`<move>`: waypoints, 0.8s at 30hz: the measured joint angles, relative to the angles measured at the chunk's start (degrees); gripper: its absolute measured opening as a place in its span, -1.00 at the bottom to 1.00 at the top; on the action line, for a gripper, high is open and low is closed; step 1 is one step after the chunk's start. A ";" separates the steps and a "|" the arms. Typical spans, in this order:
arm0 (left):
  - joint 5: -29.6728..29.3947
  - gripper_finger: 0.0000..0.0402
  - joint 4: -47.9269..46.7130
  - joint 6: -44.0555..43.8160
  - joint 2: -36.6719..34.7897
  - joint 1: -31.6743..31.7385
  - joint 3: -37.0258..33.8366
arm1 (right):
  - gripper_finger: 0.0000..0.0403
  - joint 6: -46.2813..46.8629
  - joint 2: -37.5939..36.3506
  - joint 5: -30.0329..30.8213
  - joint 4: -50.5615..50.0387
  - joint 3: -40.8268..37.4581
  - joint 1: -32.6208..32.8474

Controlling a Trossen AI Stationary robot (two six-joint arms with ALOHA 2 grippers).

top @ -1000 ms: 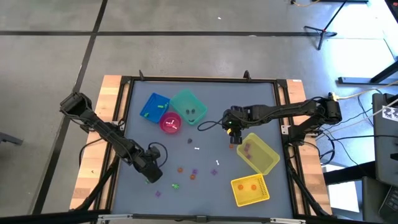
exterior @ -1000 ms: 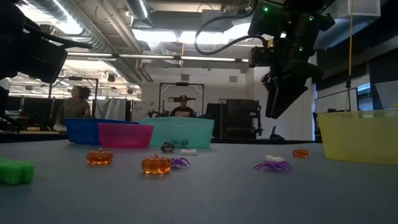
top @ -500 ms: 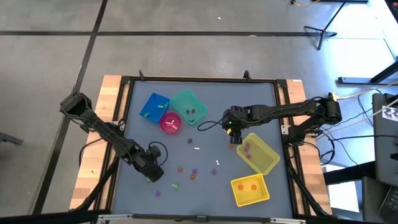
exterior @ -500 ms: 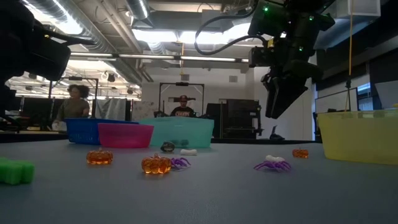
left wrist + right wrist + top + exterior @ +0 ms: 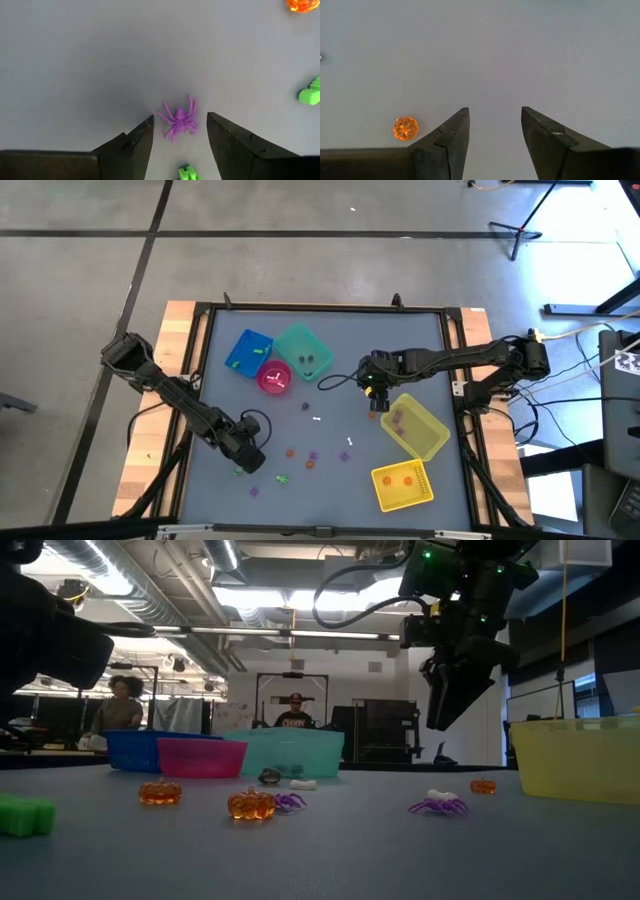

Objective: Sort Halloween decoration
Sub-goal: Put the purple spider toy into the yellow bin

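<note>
Small trinkets lie loose on the grey table: orange pumpkins (image 5: 291, 451), purple spiders (image 5: 312, 455), green pieces (image 5: 283, 478) and white ones (image 5: 350, 442). My left gripper (image 5: 246, 460) hangs open near the table's near-left part; in the left wrist view its fingers stand on either side of a purple spider (image 5: 179, 120) without touching it. A green piece (image 5: 187, 173) lies closer in. My right gripper (image 5: 374, 386) hovers open above the table, right of centre (image 5: 450, 690), with an orange pumpkin (image 5: 405, 128) on the table off to one side of its fingers.
A blue bin (image 5: 248, 352), a teal bin (image 5: 303, 352) and a pink bin (image 5: 274, 377) stand at the far left. Two yellow bins (image 5: 415, 425) (image 5: 403, 485) sit at the right and near right. Loose trinkets lie between them. People show in the room beyond.
My left arm has come down a little. The right arm and the trinkets have stayed where they were.
</note>
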 joint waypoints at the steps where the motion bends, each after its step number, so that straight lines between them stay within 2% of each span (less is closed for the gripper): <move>1: 0.01 -0.16 -0.04 -0.02 0.01 0.00 -0.01 | -0.11 0.00 0.00 -0.02 0.02 0.00 0.00; 13: 0.63 -0.18 -2.38 -0.23 0.20 0.23 -0.05 | -0.11 -0.01 0.00 0.00 0.20 0.00 -0.02; 24: 3.44 -0.50 -3.24 -1.27 0.22 2.20 -0.23 | -0.11 -0.01 0.00 -0.01 0.23 0.00 -0.08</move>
